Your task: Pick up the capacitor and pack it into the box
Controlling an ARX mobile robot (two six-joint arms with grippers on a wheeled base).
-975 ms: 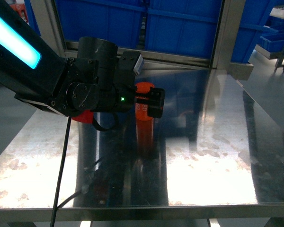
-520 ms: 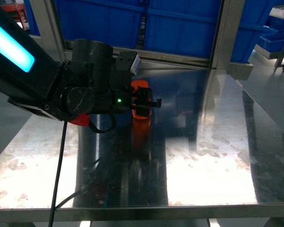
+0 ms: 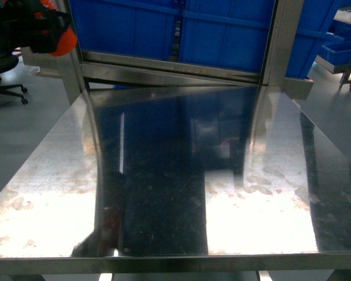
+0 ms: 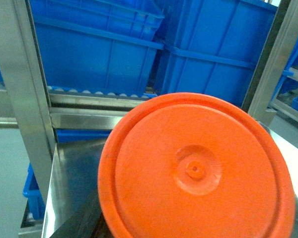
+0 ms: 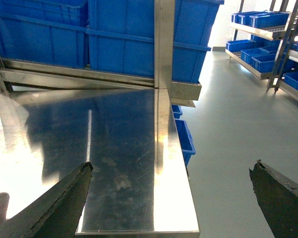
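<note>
At the top left corner of the head view I see the left claw (image 3: 38,26) lifted high, dark and partly cut by the frame edge, with the orange-red capacitor (image 3: 63,42) showing just under it. The claw is closed around the capacitor, as far as I can judge from this corner. From the left wrist camera, the round flat end of the capacitor (image 4: 196,171) fills most of the picture, with a small raised ring and a dot in its middle; the fingers themselves are hidden behind it.

Below, the steel worktop (image 3: 181,175) is shiny, with bright reflections near its front edge and a dark reflection down the middle. Behind it stand large blue bins (image 3: 175,29) between metal frame posts (image 3: 278,41). A black office chair (image 3: 6,73) stands on the grey floor to the left.

From the right wrist camera I see the right claw (image 5: 171,198) with its two dark fingers (image 5: 64,201) spread wide apart and nothing between them. It hangs over the right edge of the worktop (image 5: 119,148). More blue bins sit on shelves (image 5: 260,29) further to the right.

I cannot find the pink box in any of the three views.
</note>
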